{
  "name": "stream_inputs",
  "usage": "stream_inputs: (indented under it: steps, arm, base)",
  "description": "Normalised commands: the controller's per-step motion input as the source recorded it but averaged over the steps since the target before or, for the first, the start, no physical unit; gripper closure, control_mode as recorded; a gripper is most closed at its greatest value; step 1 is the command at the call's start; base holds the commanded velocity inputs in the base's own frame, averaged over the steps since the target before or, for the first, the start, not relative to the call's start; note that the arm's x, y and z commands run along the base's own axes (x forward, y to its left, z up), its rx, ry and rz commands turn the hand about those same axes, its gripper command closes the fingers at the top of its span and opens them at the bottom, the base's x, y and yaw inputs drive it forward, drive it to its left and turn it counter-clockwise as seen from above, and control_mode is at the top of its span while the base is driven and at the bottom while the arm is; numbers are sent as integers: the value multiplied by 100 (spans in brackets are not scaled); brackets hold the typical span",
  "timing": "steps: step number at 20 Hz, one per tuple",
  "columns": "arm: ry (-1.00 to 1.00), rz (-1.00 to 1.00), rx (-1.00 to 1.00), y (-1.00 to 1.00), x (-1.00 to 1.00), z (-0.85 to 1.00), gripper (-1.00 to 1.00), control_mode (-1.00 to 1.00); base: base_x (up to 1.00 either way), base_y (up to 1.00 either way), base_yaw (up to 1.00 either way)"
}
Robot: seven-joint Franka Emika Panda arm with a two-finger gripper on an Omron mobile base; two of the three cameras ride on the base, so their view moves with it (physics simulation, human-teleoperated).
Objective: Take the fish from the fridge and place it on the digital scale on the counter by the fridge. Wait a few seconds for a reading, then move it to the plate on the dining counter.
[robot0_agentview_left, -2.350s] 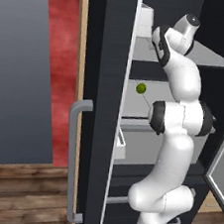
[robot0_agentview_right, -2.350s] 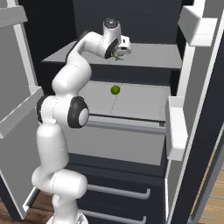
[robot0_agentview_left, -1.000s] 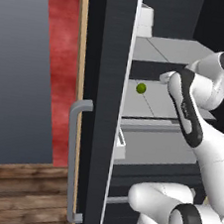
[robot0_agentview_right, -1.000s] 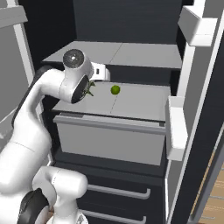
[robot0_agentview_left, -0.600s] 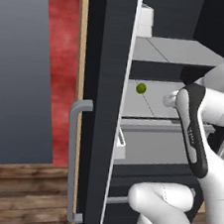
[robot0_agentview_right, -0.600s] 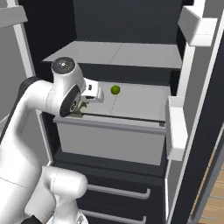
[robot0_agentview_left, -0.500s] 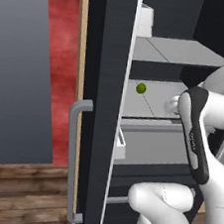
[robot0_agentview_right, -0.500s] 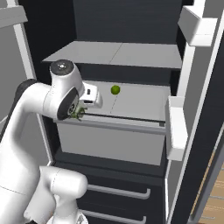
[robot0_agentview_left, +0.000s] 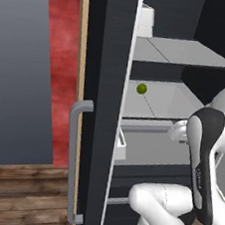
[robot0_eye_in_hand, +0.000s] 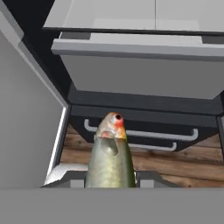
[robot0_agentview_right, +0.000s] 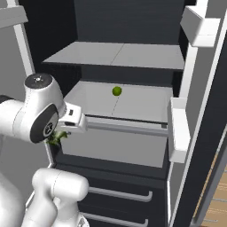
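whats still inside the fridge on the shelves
A small round green item sits on the middle shelf of the fridge. The upper shelf looks bare. The drawer's contents below are hidden by its front.

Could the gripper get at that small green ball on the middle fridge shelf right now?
Probably not: the gripper is shut on the fish and sits low, outside the fridge. The green ball itself lies unobstructed on the shelf.

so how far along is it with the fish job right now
Done: the fish is off the shelf, gripped in the gripper outside the open fridge; a round green item sits on the middle shelf. In hand: carrying the fish. Left: setting it on the scale, waiting, then moving it to the plate.
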Motion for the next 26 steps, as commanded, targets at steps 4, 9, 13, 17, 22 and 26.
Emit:
stream_inputs:
  steps: [4,9,13,17,22,26]
  arm:
    - [0,0,0,39,-56,2,100,-100]
    - [1,0,1,11,-4,0,100,-100]
    - [0,0,0,0,0,0,100,100]
    - [0,0,0,0,0,0,100,100]
    - [0,0,0,0,0,0,100,100]
    - [0,0,0,0,0,0,100,100]
  base:
    - [0,0,0]
    - [0,0,0]
    - [-50,0,0]
    - [-100,0,-2]
    - [-100,-34,-9]
    - [-56,-97,-10]
